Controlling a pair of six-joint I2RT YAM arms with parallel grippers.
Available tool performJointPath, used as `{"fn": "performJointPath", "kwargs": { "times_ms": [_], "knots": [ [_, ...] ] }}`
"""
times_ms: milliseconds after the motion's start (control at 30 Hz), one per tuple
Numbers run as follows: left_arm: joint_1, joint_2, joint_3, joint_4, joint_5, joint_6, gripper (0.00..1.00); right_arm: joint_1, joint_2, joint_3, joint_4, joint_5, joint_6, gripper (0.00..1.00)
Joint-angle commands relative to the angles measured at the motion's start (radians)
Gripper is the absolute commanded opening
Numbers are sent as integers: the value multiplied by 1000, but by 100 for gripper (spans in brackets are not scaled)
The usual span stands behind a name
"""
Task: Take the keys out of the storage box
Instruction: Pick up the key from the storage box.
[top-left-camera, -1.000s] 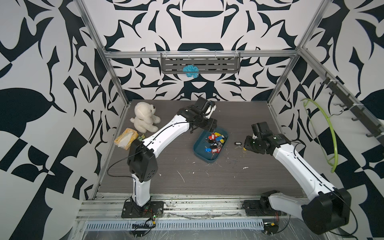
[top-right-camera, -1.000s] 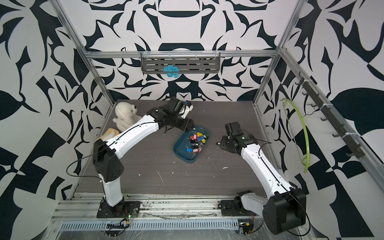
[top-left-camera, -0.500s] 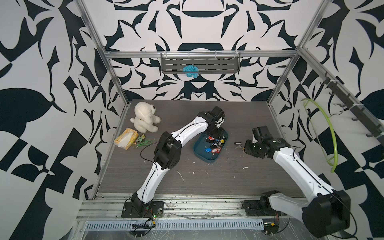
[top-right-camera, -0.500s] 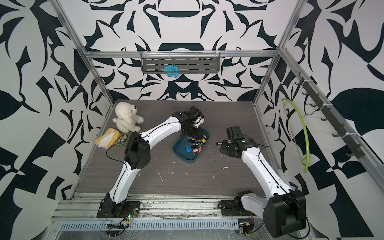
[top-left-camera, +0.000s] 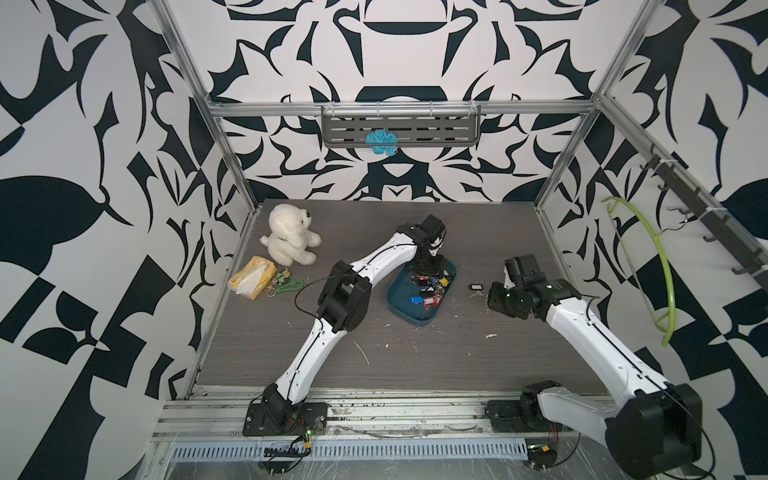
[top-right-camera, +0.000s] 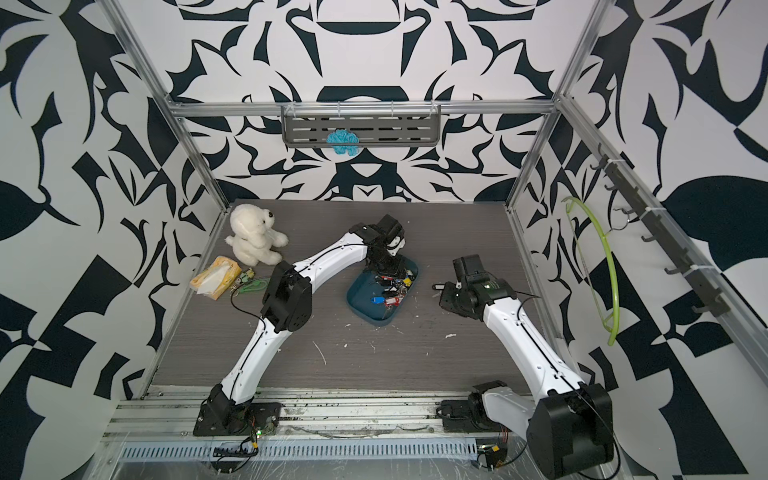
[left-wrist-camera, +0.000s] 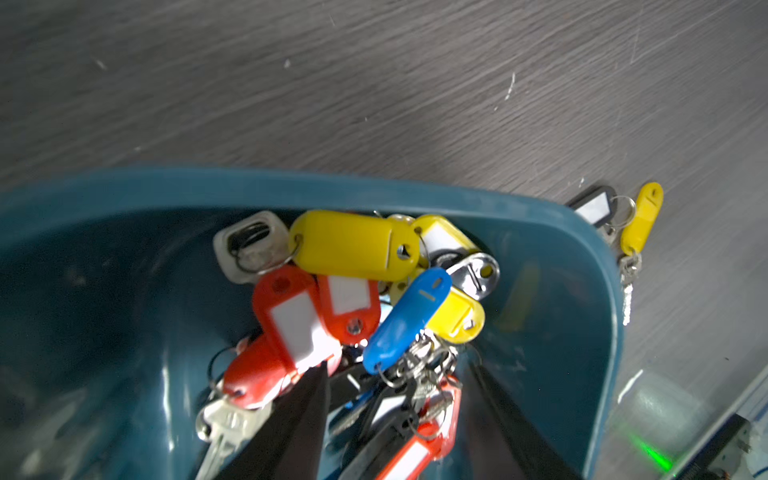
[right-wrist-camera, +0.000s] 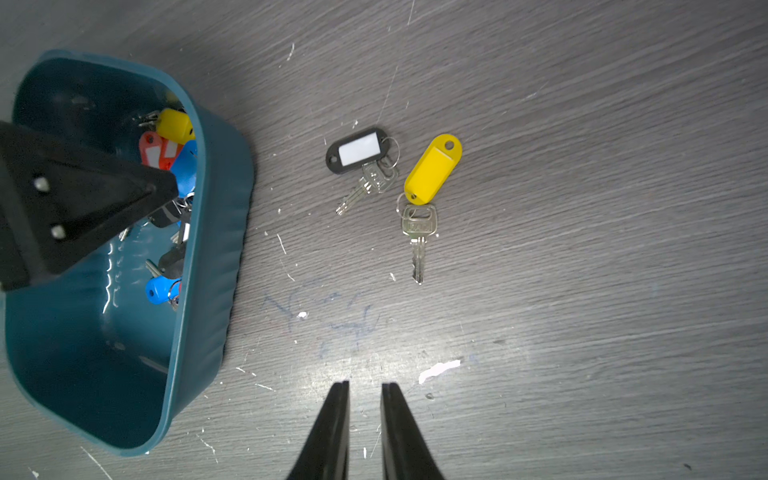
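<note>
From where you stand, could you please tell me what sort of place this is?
Probably a robot-manipulation test cell: a silver aluminium frame with black-and-white patterned wall panels, two white robot arms bolted to a metal base rail, and staged props like a white plush bear.

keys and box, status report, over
Left gripper open, down in box, straddling keys. Right gripper barely open, empty. Black-tag key and yellow-tag key out on table; nothing in the way.

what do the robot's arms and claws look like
The left arm and right arm have white shells with black joints. A black cable loops beside the left elbow. The left claw and right claw each have two tapering black fingers.
</note>
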Motion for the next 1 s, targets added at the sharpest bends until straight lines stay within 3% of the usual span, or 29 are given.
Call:
{"fn": "performJointPath", "kwargs": {
  "times_ms": [0, 367, 567, 833, 967],
  "knots": [
    [0, 44, 49, -43, -8, 18, 58, -4, -27, -9, 7, -10, -14, 20],
    [-13, 86, 79, -66, -108, 70, 55, -4, -41, -26, 2, -19, -17, 19],
    [-42, 86, 69, -58, -108, 90, 44, -4, -53, -36, -4, -17, -16, 19],
    [-52, 69, 13, -48, -61, 94, 39, -4, -61, -35, -11, -17, -19, 19],
    [-52, 57, -4, -48, -60, 98, 29, -4, -62, -39, -11, -18, -16, 19]
  ]
}}
